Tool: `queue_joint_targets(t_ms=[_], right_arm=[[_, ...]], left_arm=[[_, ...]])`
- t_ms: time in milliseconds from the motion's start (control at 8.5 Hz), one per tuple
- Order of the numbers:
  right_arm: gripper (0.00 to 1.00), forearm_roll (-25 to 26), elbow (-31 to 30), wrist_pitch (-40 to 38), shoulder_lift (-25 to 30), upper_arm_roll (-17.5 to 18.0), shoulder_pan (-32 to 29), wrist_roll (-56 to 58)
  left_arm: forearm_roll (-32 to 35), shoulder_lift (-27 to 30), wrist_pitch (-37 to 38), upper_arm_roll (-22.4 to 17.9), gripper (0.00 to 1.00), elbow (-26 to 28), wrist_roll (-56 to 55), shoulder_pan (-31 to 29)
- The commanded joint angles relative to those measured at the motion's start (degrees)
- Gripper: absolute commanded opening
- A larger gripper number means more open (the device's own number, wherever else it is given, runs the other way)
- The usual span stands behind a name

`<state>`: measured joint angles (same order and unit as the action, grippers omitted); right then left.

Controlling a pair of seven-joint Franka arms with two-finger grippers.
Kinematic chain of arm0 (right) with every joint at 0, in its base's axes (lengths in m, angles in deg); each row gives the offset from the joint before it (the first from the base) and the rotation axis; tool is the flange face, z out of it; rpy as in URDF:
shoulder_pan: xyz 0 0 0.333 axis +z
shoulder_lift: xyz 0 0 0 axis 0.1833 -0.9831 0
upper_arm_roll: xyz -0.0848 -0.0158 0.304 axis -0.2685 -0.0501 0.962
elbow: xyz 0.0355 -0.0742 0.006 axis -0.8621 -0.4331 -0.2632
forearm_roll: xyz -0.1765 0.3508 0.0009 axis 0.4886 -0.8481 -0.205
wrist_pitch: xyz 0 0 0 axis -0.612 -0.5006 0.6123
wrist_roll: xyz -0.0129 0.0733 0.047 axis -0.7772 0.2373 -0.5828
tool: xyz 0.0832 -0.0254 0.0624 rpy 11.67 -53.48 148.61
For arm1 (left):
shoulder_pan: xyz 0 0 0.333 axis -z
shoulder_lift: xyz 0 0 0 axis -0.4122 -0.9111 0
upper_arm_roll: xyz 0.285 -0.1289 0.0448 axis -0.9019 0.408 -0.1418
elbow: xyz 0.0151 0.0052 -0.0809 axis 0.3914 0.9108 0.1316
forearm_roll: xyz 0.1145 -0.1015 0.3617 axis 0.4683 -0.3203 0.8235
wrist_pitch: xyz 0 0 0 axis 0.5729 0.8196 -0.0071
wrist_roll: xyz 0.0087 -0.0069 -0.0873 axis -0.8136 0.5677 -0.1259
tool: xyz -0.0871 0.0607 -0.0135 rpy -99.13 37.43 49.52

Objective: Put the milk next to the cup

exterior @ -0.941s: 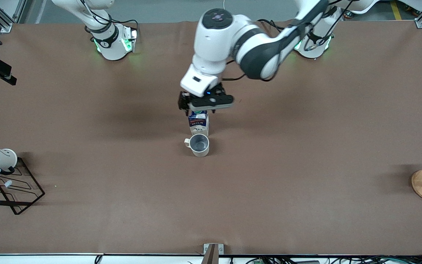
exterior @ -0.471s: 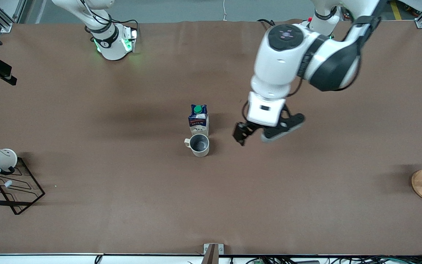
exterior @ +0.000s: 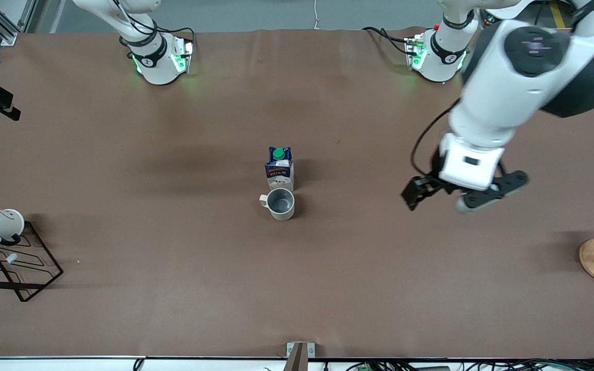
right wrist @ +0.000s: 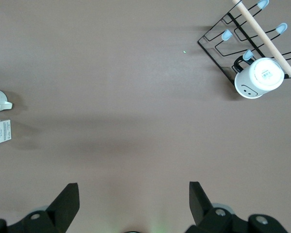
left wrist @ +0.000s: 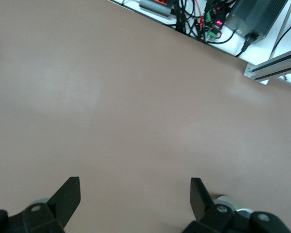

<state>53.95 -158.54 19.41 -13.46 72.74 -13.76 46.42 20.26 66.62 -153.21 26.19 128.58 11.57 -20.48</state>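
Both grippers gape empty as I check: left gripper (exterior: 439, 198) mid-right of frame over bare table, right gripper (right wrist: 134, 206) waiting, milk (exterior: 279, 169) upright at center touching cup (exterior: 280, 203).

Bare table (exterior: 379, 283) all round milk (exterior: 279, 169) and touching, perhaps, cup (exterior: 280, 203).

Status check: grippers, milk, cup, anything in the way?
Left gripper open, empty, over bare table toward left arm's end. Right gripper open, waiting. Milk upright beside cup. Nothing in the way.
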Motion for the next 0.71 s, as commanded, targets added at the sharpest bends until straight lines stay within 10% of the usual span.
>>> queue_joint_targets(t_ms=[0,588], right_arm=[[1.0,0.54,-0.81,0.52,0.86,0.32,0.12,-0.86],[1.0,0.63,-0.72,1.04,0.95,0.5,-0.14,-0.86]], left_arm=[[-6.98,8.07,5.75,-10.86,1.0,4.6,16.38,2.46],[-7.54,22.52,7.0,-19.69,1.0,18.78,32.43,3.61]])
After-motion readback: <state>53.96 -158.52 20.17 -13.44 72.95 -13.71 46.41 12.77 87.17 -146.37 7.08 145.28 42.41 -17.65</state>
